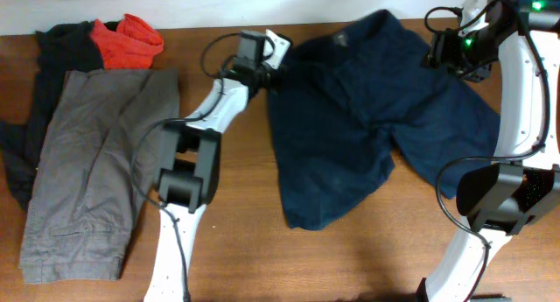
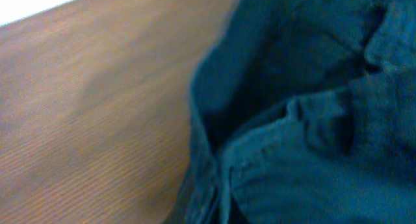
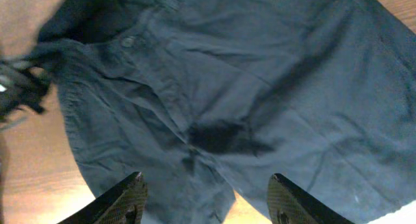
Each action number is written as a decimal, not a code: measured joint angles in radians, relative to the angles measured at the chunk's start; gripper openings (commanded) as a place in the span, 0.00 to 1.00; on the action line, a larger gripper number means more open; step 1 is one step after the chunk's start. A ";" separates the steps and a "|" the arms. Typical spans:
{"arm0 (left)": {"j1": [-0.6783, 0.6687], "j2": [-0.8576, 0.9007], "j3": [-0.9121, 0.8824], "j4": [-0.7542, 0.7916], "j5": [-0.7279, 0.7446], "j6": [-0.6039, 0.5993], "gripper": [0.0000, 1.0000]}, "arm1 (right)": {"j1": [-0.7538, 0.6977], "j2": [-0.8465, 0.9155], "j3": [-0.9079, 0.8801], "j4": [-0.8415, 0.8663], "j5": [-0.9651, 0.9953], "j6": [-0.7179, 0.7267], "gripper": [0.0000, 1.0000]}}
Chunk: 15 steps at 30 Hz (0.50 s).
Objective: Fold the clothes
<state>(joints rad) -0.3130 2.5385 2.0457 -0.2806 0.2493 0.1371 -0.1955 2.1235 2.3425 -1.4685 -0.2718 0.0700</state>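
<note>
Navy shorts (image 1: pixel 367 118) lie spread flat on the wooden table (image 1: pixel 350 258), waistband toward the far edge. My left gripper (image 1: pixel 261 64) is at the shorts' far left waistband corner. In the left wrist view the bunched navy cloth (image 2: pixel 292 120) covers the right side of the frame down to the jaws and hides the fingers, so it looks shut on the cloth. My right gripper (image 1: pixel 455 52) hovers over the shorts' far right side. In the right wrist view its fingers (image 3: pixel 208 204) are wide open and empty above the shorts (image 3: pixel 247 87).
Folded grey trousers (image 1: pixel 87 171) lie at the left. A red garment (image 1: pixel 129 41) and a black garment (image 1: pixel 44 74) lie at the far left corner. The table's far edge meets a white wall (image 1: pixel 219 4).
</note>
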 measured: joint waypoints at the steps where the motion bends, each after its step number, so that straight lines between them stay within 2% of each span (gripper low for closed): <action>1: 0.014 -0.034 -0.001 -0.072 -0.016 -0.006 0.01 | 0.005 0.000 0.000 0.002 0.000 0.000 0.64; 7: 0.111 -0.281 -0.003 -0.392 -0.082 -0.023 0.04 | 0.061 0.000 -0.014 0.001 0.000 0.001 0.64; 10: 0.142 -0.377 0.004 -0.511 -0.103 -0.023 0.10 | 0.101 0.000 -0.047 -0.003 0.000 0.004 0.64; 11: 0.146 -0.394 0.008 -0.547 -0.106 -0.025 0.14 | 0.113 0.000 -0.061 -0.004 0.000 0.005 0.64; 13: 0.148 -0.417 0.010 -0.618 -0.111 -0.027 0.42 | 0.138 0.000 -0.093 -0.005 0.000 0.009 0.64; 14: 0.148 -0.420 0.010 -0.645 -0.112 -0.026 0.50 | 0.151 0.000 -0.113 -0.005 0.000 0.013 0.64; 15: 0.148 -0.421 0.010 -0.669 -0.113 -0.026 0.55 | 0.162 0.000 -0.128 -0.006 0.000 0.017 0.64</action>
<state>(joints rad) -0.1650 2.1174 2.0552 -0.9501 0.1360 0.1112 -0.0334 2.1235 2.2143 -1.4742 -0.2722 0.0872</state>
